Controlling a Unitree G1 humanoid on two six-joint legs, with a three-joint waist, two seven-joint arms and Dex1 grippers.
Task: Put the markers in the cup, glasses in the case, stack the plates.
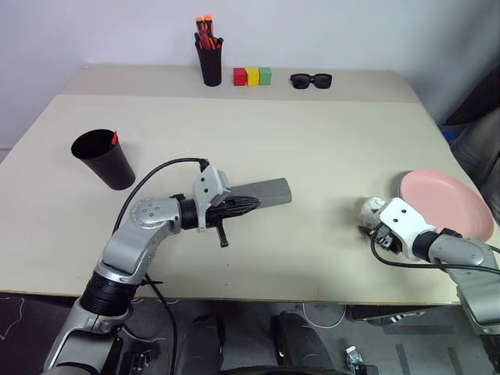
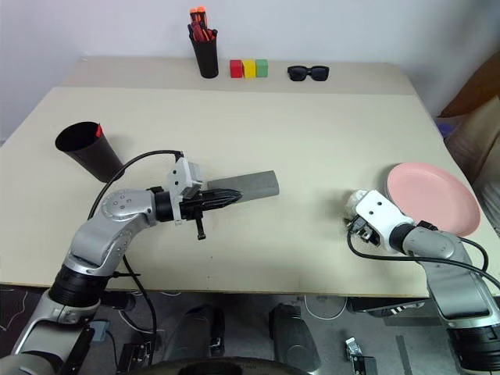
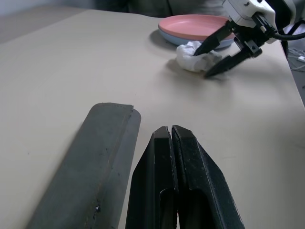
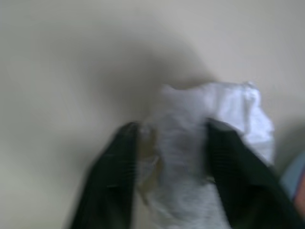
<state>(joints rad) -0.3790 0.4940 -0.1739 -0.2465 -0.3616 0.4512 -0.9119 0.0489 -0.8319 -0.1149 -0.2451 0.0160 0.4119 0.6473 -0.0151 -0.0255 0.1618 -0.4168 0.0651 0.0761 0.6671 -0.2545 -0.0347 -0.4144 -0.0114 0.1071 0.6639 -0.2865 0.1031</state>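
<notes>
The grey case (image 1: 269, 190) lies closed on the table's middle. My left gripper (image 1: 255, 204) rests shut beside it, its fingers (image 3: 170, 157) pressed together with nothing between them. The black cup (image 1: 105, 160) stands at the left, and one marker's red tip (image 1: 115, 138) shows over its rim. At the right edge the pink plate (image 1: 445, 203) sits on the blue plate (image 3: 172, 39). Just left of the plates, my right gripper (image 4: 169, 129) is closing on a crumpled white paper wad (image 4: 190, 157). The glasses are in view.
At the back of the table stand a black pen pot (image 1: 209, 62) with orange-capped pens, three coloured blocks (image 1: 252, 76) and black sunglasses (image 1: 311, 80). The table's front edge (image 1: 273, 298) runs close under both arms.
</notes>
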